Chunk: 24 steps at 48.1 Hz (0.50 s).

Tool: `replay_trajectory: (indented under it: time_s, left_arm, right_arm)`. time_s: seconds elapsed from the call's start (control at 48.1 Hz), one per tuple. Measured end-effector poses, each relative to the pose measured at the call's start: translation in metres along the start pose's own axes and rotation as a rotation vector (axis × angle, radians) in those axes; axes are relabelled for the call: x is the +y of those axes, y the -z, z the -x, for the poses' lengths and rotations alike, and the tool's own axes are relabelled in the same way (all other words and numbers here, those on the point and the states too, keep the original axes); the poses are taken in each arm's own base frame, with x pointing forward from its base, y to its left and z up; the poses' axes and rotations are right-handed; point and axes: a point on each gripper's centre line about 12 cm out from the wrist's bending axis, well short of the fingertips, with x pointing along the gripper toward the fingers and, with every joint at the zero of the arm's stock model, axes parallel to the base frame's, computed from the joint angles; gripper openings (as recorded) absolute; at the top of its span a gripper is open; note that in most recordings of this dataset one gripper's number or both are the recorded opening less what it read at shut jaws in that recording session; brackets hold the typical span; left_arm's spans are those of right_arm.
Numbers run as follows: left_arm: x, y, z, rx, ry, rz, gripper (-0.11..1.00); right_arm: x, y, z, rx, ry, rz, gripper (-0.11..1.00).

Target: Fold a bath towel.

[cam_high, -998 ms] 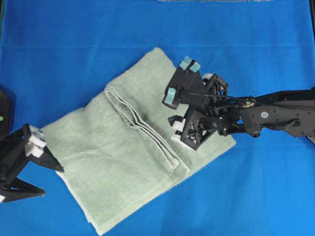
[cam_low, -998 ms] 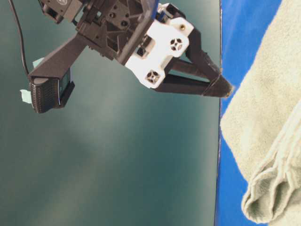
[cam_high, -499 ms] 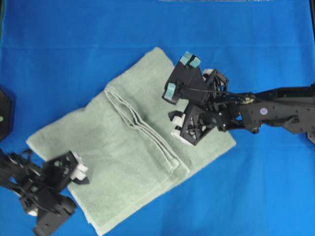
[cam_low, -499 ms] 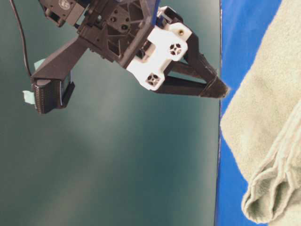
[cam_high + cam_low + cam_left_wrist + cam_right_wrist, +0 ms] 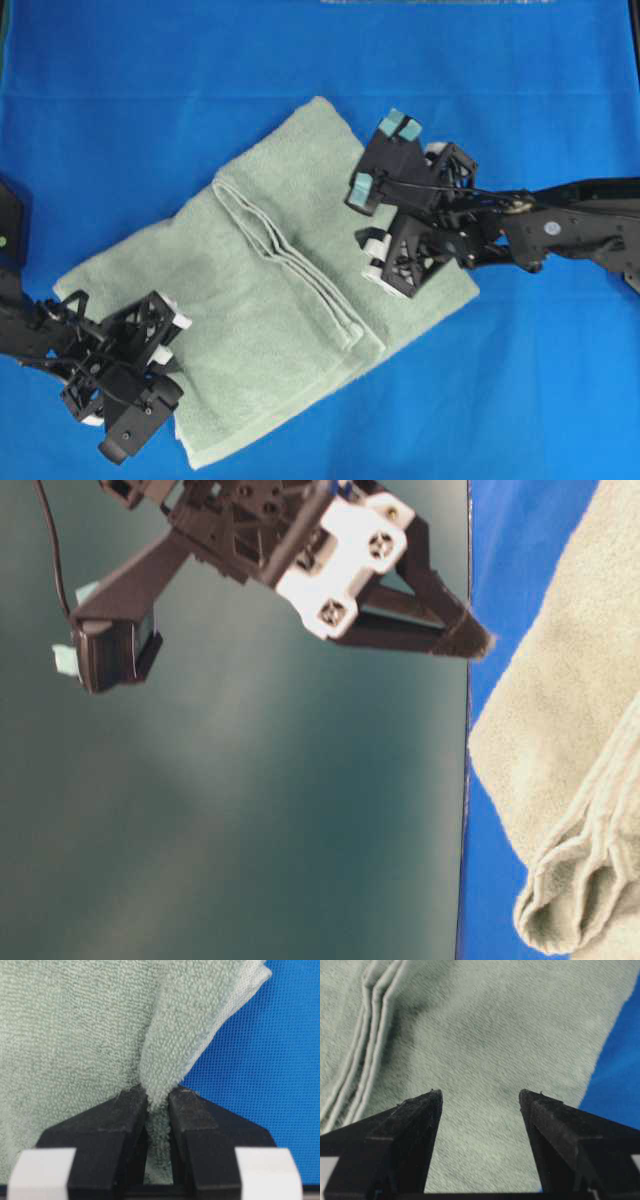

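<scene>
Towel [image 5: 270, 290], pale green and part-folded, lies mid-table on blue cloth [image 5: 150, 90]. Our left gripper [image 5: 158, 1105] pinches its near-left edge; our right gripper [image 5: 480, 1105] hovers wide open above the right half, empty. We should lift slowly, keeping the pinch deep.

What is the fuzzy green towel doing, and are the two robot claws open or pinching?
Large pale sage-green terry bath towel: partly folded, lying flat on the cover, one edge pinched up.
Black left gripper: shut on the towel's edge.
Black right gripper: open, above the towel, holding nothing.
Bright blue table covering: spread flat under the towel.
</scene>
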Motion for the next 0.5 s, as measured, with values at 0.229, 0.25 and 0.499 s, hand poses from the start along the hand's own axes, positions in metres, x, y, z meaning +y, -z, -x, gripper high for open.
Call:
replay_trajectory:
  time_s: [0.229, 0.25, 0.499]
  left_arm:
    - [0.005, -0.007, 0.008, 0.042, -0.009, -0.006, 0.07]
    - [0.006, -0.010, 0.012, 0.047, -0.012, -0.007, 0.07]
    - [0.024, -0.036, 0.066, 0.130, -0.057, -0.053, 0.07]
  right_arm:
    - [-0.008, 0.010, 0.006, 0.009, 0.005, -0.009, 0.64]
    - [-0.009, 0.011, 0.006, 0.011, 0.007, -0.010, 0.64]
    - [-0.024, 0.026, 0.019, 0.019, 0.021, -0.034, 0.64]
